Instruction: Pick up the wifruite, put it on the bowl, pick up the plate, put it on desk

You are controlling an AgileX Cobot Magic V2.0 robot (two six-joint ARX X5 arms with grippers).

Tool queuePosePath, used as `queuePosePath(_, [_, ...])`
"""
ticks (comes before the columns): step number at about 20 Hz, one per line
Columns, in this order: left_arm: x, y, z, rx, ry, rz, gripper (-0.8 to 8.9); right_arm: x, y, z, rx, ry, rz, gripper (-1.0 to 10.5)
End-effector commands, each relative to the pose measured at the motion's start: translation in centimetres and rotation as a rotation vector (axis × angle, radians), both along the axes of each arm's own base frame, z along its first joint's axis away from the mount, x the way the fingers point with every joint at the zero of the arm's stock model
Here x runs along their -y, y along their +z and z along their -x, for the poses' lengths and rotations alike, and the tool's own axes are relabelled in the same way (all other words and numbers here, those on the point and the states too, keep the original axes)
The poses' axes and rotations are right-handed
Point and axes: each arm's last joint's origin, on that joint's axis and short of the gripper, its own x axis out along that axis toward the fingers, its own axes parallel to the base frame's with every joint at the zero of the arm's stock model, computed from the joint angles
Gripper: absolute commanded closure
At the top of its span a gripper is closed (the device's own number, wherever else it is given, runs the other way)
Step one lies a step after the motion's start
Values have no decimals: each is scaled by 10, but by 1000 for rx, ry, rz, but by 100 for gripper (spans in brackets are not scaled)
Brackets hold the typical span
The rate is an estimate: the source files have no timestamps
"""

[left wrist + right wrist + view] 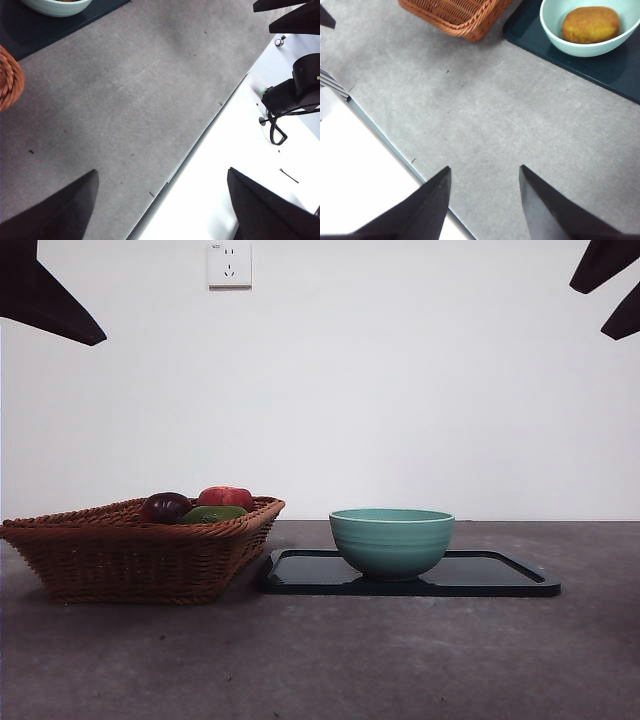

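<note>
The brownish-orange wifruite (590, 24) lies inside the mint-green bowl (551, 22); the bowl's wall hides it in the front view. The bowl (391, 540) stands on a dark rectangular plate (490, 575) on the grey desk (400, 660). A part of the bowl (57, 7) and of the plate (25, 30) shows in the left wrist view. My left gripper (162, 171) hangs open over the desk's near edge, holding nothing. High above the bare desk, my right gripper (485, 167) is open too, well short of the bowl. Both arms show only as black tips at the front view's top corners.
A brown wicker basket (130, 555) stands left of the plate, holding a dark purple fruit (165, 506), a red fruit (226, 497) and a green fruit (213, 513). Past the desk's edge stands a black device with cables (295, 92). A wall socket (229, 264) is behind.
</note>
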Motion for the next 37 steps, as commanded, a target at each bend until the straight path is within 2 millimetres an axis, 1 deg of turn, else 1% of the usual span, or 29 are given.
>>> queuePosePath(1, [2,4,-1,14,-13,10,407,-1,3,0,12,10,-10,729])
queuePosePath(16, [2,5,-1,24,-13,16,406,-1,3,0,12,9,-10,729])
queuePosePath(18, [6,9,-4,55,-14,33,406,-1,3,0,12,9,-10,729])
queuePosePath(20, [12,19,-11,104,9,23,402,-1,3,0,12,9,-10,729])
queuePosePath(22, [22,32,-23,151,33,-11,401,-1,3,0,12,9,-10,729])
queuePosePath(24, [35,45,-40,191,14,-25,401,-1,3,0,12,10,-10,729])
queuePosePath(26, [52,55,-62,220,-5,-36,401,-1,3,0,12,10,-10,729])
queuePosePath(28, [71,59,-87,261,-16,-72,402,-1,3,0,11,11,-12,729])
queuePosePath(31, [99,53,-126,295,-17,-99,402,-2,3,0,3,27,-25,729])
queuePosePath(34, [123,39,-161,308,-29,-131,402,-1,3,2,-5,27,-21,729])
queuePosePath(37, [145,21,-187,324,-58,-160,402,1,3,5,-7,27,-20,729])
